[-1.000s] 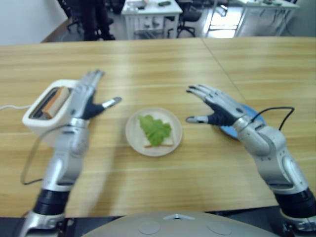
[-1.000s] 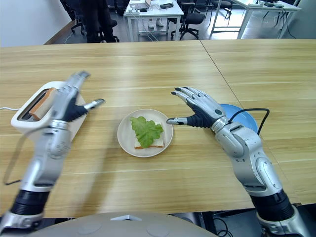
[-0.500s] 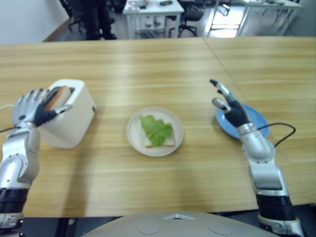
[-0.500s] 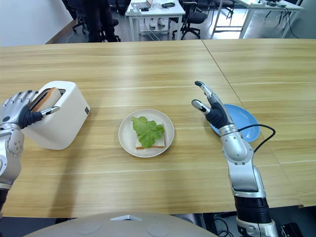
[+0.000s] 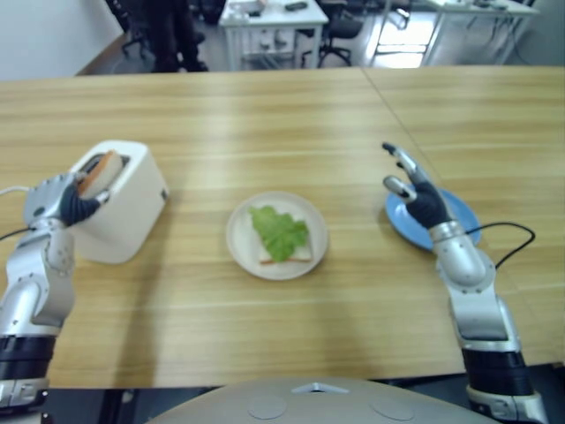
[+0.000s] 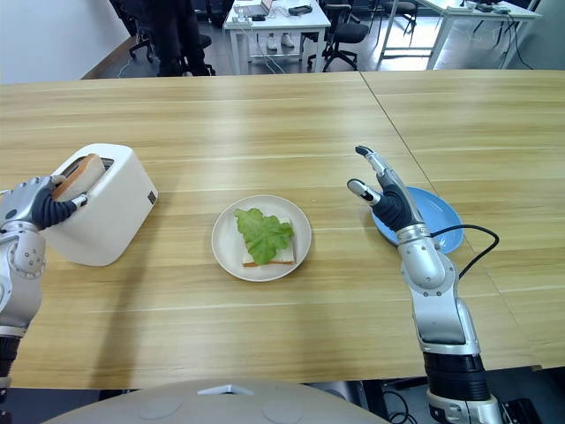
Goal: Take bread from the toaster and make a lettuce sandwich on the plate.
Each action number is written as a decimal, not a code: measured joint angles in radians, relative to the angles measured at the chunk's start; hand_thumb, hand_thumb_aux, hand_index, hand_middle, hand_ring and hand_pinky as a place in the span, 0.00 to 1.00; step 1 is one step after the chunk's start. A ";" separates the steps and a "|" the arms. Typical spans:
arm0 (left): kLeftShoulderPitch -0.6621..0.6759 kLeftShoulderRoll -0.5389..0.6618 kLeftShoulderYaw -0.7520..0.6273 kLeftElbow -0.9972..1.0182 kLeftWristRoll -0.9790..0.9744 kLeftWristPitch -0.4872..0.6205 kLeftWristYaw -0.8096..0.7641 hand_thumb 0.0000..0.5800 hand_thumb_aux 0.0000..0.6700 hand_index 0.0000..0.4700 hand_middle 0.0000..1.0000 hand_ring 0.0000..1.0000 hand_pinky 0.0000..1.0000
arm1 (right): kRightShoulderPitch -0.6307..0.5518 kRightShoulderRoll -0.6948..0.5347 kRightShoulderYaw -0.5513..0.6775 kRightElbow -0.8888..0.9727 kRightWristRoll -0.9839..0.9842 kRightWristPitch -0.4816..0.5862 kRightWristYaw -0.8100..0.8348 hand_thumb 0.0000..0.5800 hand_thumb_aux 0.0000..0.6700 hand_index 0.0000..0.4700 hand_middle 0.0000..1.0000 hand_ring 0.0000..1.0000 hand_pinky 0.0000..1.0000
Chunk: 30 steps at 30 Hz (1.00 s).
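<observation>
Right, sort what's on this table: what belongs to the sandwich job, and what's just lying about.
For the job:
toaster
bread in the toaster slot
plate
bread on the plate
lettuce leaf on top of it
left hand, at the toaster

Lying about:
blue plate
black cable beside it
right hand, open over the blue plate's edge, holding nothing

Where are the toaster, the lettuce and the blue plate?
toaster (image 6: 110, 212), right eye view, white side wall
lettuce (image 6: 262, 234), right eye view, leaf centre
blue plate (image 6: 437, 212), right eye view, bare right half
</observation>
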<state>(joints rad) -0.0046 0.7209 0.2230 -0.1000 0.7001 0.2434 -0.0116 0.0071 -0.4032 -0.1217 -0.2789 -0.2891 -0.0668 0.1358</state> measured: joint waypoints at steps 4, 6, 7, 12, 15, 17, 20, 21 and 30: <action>-0.003 -0.021 0.022 -0.069 -0.027 -0.041 0.041 1.00 1.00 0.98 1.00 1.00 1.00 | 0.002 -0.006 0.000 0.009 -0.022 -0.004 -0.016 0.00 0.00 0.00 0.00 0.00 0.00; -0.005 -0.023 0.030 -0.076 -0.037 -0.056 0.054 1.00 1.00 0.98 1.00 1.00 1.00 | 0.005 -0.006 0.000 0.009 -0.025 -0.006 -0.019 0.00 0.00 0.00 0.00 0.00 0.00; -0.006 -0.026 0.035 -0.077 -0.044 -0.060 0.055 1.00 1.00 0.98 1.00 1.00 1.00 | 0.006 -0.006 0.000 0.010 -0.026 -0.006 -0.021 0.00 0.00 0.00 0.00 0.00 0.00; -0.006 -0.036 0.065 -0.077 -0.104 -0.081 0.055 1.00 1.00 0.98 1.00 1.00 1.00 | 0.012 -0.006 0.000 0.009 -0.034 -0.007 -0.030 0.00 0.00 0.00 0.00 0.00 0.00; -0.013 -0.064 0.120 -0.106 -0.177 -0.106 0.058 1.00 1.00 0.98 1.00 1.00 1.00 | 0.012 -0.007 -0.001 0.009 -0.037 -0.006 -0.033 0.00 0.00 0.00 0.00 0.00 0.00; -0.030 -0.078 0.162 -0.168 -0.238 -0.138 0.062 1.00 1.00 0.98 1.00 1.00 1.00 | 0.012 -0.007 -0.001 0.009 -0.037 -0.007 -0.034 0.00 0.00 0.00 0.00 0.00 0.00; -0.080 -0.115 0.195 -0.266 -0.320 -0.170 0.060 1.00 1.00 0.98 1.00 1.00 1.00 | 0.014 -0.005 -0.001 0.009 -0.037 -0.008 -0.036 0.00 0.00 0.00 0.00 0.00 0.00; -0.098 -0.138 0.194 -0.296 -0.356 -0.177 0.052 1.00 1.00 0.98 1.00 1.00 1.00 | 0.016 -0.003 0.000 0.010 -0.037 -0.009 -0.037 0.00 0.00 0.00 0.00 0.00 0.00; -0.147 -0.423 -0.050 -0.373 -0.602 -0.127 -0.064 1.00 1.00 0.98 1.00 1.00 1.00 | 0.024 0.008 0.006 0.029 -0.036 -0.011 -0.044 0.00 0.00 0.00 0.00 0.00 0.00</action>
<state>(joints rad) -0.1517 0.2978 0.1728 -0.4730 0.0979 0.1165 -0.0752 0.0306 -0.3952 -0.1157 -0.2502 -0.3250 -0.0779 0.0916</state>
